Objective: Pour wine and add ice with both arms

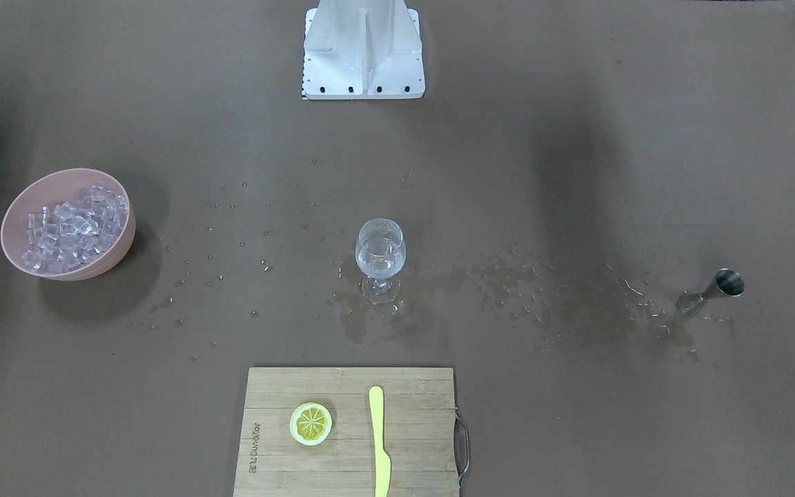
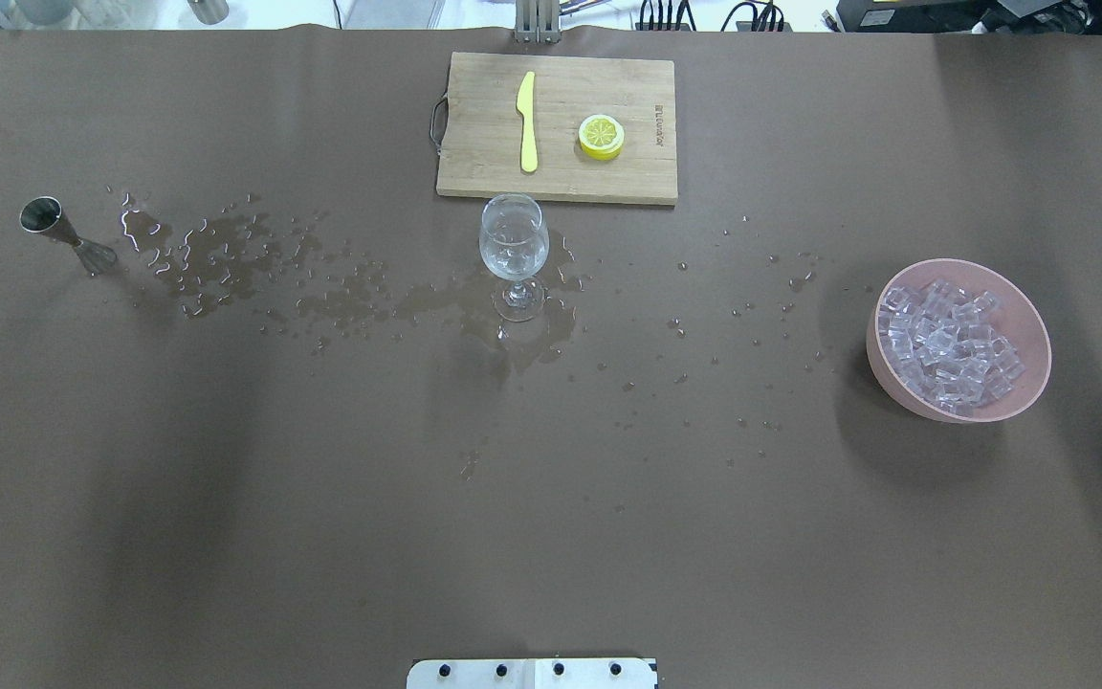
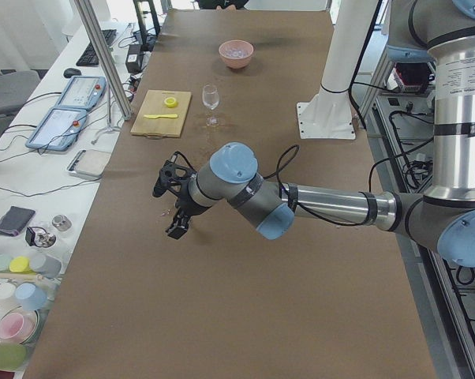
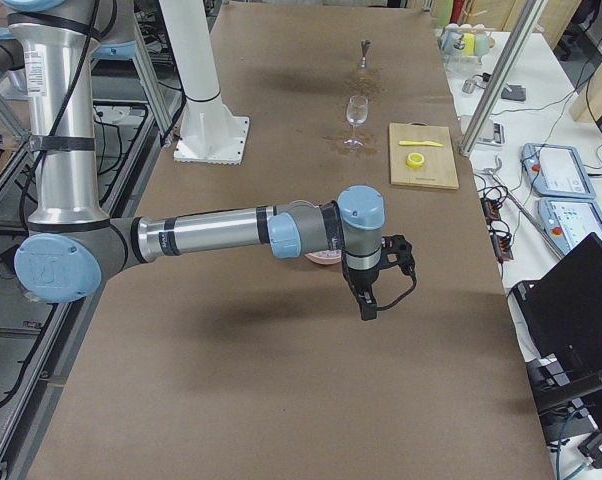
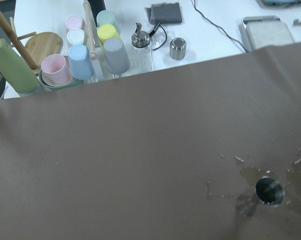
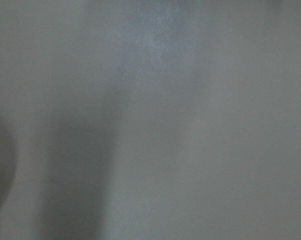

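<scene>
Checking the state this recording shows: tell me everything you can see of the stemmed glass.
The glass is clear and colourless: rounded bowl, short stem, round foot. It stands upright near the middle of the table, between the cutting board and the robot's white base. The bowl holds some clear liquid, perhaps with ice cubes in it. Its foot sits in a wet patch among spilled drops. Nothing else touches it.
</scene>
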Tool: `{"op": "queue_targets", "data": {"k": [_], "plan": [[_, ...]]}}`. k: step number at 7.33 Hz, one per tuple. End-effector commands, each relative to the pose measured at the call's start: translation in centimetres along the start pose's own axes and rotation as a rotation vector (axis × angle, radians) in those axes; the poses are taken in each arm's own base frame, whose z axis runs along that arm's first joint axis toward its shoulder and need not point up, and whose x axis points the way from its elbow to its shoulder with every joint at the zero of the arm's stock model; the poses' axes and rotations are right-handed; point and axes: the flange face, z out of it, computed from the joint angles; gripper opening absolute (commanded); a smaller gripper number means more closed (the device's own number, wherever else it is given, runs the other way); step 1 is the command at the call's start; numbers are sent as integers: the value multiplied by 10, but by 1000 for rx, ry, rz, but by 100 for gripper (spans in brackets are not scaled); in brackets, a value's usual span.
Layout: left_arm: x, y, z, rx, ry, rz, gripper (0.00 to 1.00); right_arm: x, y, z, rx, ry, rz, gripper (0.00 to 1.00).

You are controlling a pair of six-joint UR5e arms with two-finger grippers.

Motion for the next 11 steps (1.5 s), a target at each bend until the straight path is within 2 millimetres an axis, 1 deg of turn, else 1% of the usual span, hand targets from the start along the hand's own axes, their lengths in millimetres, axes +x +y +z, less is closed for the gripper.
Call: {"op": "queue_targets", "data": {"k": [1, 2, 3, 4, 5, 6, 7, 8, 9, 10, 11], "plan": [[51, 10, 14, 118, -67, -111, 98, 1, 4, 3, -6, -5, 3, 100], [79, 21, 24, 169, -123, -131, 98, 2, 5, 2, -5, -8, 5, 100], [106, 28, 43, 226, -171, -168, 98, 1, 5, 3, -7, -9, 4, 100], [127, 40, 69, 280, -228, -182, 98, 2, 6, 4, -8, -9, 5, 100], [153, 57, 95, 350, -288, -194, 98, 3, 8, 4, -10, -8, 8, 100], [181, 79, 123, 429, -392, -199, 98, 3, 9, 4, -11, -8, 9, 100], [205, 93, 143, 468, -431, -226, 98, 3, 9, 4, -11, -8, 9, 100], [222, 94, 159, 512, -466, -250, 98, 3, 9, 4, -11, -8, 9, 100], [234, 93, 192, 574, -513, -265, 98, 3, 9, 5, -12, -9, 8, 100], [238, 94, 225, 597, -531, -287, 98, 2, 8, 4, -11, -9, 7, 100], [248, 93, 253, 624, -533, -316, 98, 2, 8, 4, -11, -9, 9, 100]]}}
